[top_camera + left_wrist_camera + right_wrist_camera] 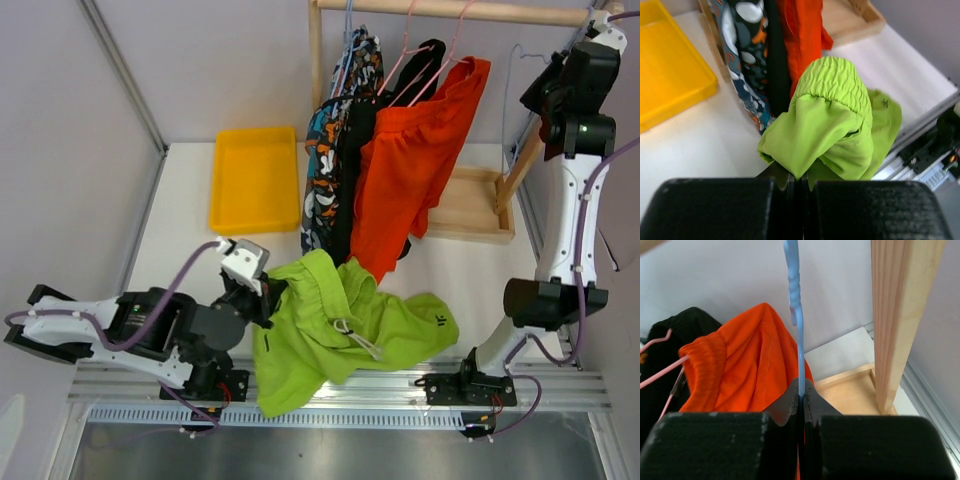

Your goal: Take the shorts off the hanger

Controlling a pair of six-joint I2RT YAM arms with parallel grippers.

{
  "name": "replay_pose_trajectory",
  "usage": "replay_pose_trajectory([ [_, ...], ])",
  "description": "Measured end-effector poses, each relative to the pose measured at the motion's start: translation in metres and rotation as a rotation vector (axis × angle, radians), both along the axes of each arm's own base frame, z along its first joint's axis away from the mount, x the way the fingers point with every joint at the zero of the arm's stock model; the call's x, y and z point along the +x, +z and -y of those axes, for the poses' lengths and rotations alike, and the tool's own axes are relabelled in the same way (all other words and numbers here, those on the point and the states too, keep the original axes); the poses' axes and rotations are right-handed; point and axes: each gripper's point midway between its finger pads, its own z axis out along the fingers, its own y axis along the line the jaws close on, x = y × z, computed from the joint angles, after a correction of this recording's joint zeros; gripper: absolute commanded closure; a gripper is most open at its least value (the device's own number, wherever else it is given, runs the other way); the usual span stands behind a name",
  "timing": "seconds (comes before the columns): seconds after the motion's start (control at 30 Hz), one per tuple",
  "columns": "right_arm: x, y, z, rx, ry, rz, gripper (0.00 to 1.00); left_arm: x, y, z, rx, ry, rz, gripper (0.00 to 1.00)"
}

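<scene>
The lime green shorts (pixel 345 330) hang from my left gripper above the table near the front edge, off any hanger. My left gripper (pixel 270 290) is shut on a fold of them; the left wrist view shows the gripper (pixel 800 177) pinching the green fabric (pixel 835 125). Orange-red shorts (pixel 410 170), black shorts (pixel 350 160) and a blotch-patterned pair (pixel 322 170) hang from the wooden rail (pixel 450 10) on pink and blue hangers. My right gripper (pixel 532 98) is raised by the rail's right end. In the right wrist view it (pixel 801 387) is shut on the wire of a bare blue hanger (pixel 799 340).
A yellow tray (pixel 255 180) sits at the back left of the table. A wooden tray (pixel 470 205) forms the rack's base at the back right. The rack's wooden post (pixel 895 315) stands just right of my right gripper. The metal front rail (pixel 340 395) runs along the near edge.
</scene>
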Motion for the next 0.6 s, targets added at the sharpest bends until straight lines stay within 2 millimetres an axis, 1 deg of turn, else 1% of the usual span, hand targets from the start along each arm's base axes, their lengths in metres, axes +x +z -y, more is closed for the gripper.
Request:
replay_pose_trajectory([
  [0.03,-0.008,0.002,-0.001,0.0,-0.002,0.003,1.0,0.002,0.007,-0.004,-0.009,0.013,0.007,1.0],
  [0.07,-0.016,0.004,-0.001,0.0,-0.004,0.004,0.91,0.005,0.016,-0.009,-0.024,0.03,0.017,1.0],
  [0.1,-0.024,0.006,-0.002,0.003,-0.008,0.003,0.78,0.009,0.025,-0.015,-0.031,0.047,0.031,1.0],
  [0.13,-0.031,0.008,-0.003,0.009,-0.012,0.003,0.34,0.012,0.034,-0.02,-0.04,0.063,0.047,1.0],
  [0.17,-0.038,0.011,-0.003,0.018,-0.017,0.004,0.13,0.015,0.044,-0.026,-0.052,0.081,0.064,1.0],
  [0.2,-0.045,0.013,-0.004,0.016,-0.017,0.003,0.05,0.019,0.053,-0.032,-0.058,0.099,0.085,1.0],
  [0.23,-0.052,0.016,-0.005,0.016,-0.02,0.007,0.01,0.022,0.061,-0.037,-0.062,0.111,0.104,1.0],
  [0.27,-0.057,0.018,-0.005,0.015,-0.022,0.01,0.01,0.026,0.073,-0.045,-0.075,0.13,0.131,1.0],
  [0.37,-0.077,0.019,-0.005,0.008,-0.037,0.007,0.01,0.034,0.1,-0.059,-0.104,0.164,0.191,1.0],
  [0.47,-0.095,0.021,-0.003,0.001,-0.055,0.007,0.01,0.042,0.132,-0.076,-0.139,0.213,0.248,1.0],
  [0.6,-0.116,0.024,-0.003,-0.003,-0.072,0.017,0.01,0.05,0.174,-0.093,-0.154,0.29,0.321,1.0],
])
